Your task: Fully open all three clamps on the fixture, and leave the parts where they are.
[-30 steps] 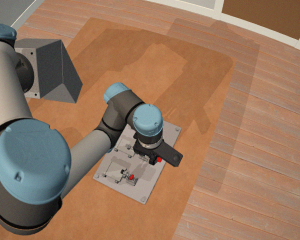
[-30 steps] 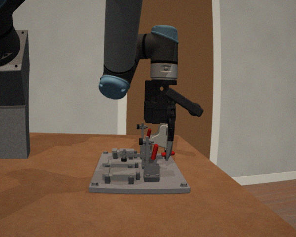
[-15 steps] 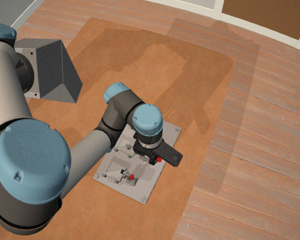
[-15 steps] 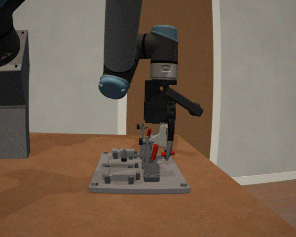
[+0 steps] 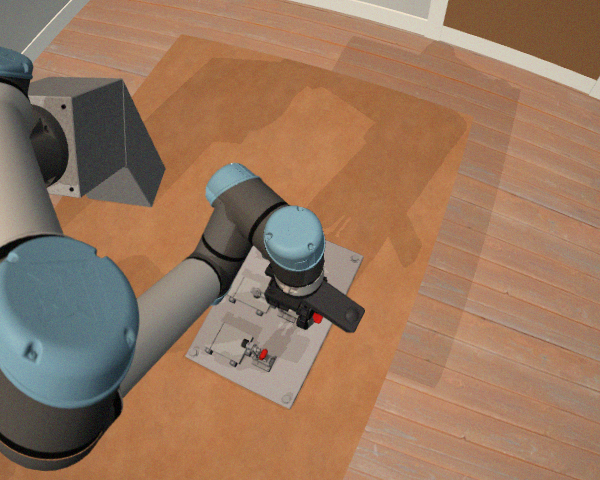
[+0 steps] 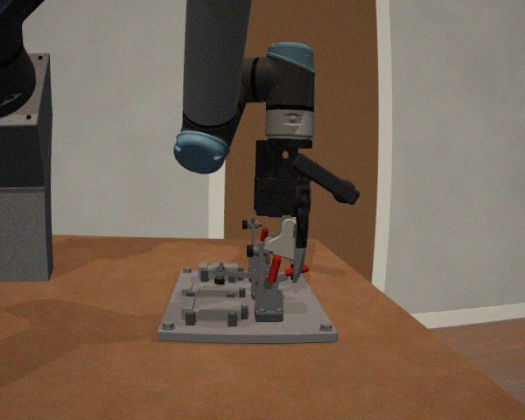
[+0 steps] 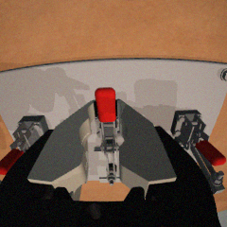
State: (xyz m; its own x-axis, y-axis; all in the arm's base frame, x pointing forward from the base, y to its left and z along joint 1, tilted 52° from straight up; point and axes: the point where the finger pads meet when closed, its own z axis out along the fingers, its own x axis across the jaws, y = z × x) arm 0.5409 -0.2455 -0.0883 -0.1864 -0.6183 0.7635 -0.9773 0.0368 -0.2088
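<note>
A grey fixture plate lies on the table, carrying three toggle clamps with red handles. My gripper points straight down over the middle clamp and is shut on its lever, whose red handle tip sticks out beyond the fingers. In the side view the gripper reaches down to a low, nearly flat red handle. The near clamp's red handle stands tilted up; it also shows from above. A third red handle rises behind. Two more clamps flank the fingers in the wrist view.
Grey flat parts sit between small blocks on the plate's left half. The robot's grey base pedestal stands at the far left of the table. The table edge drops off to a wooden floor on the right.
</note>
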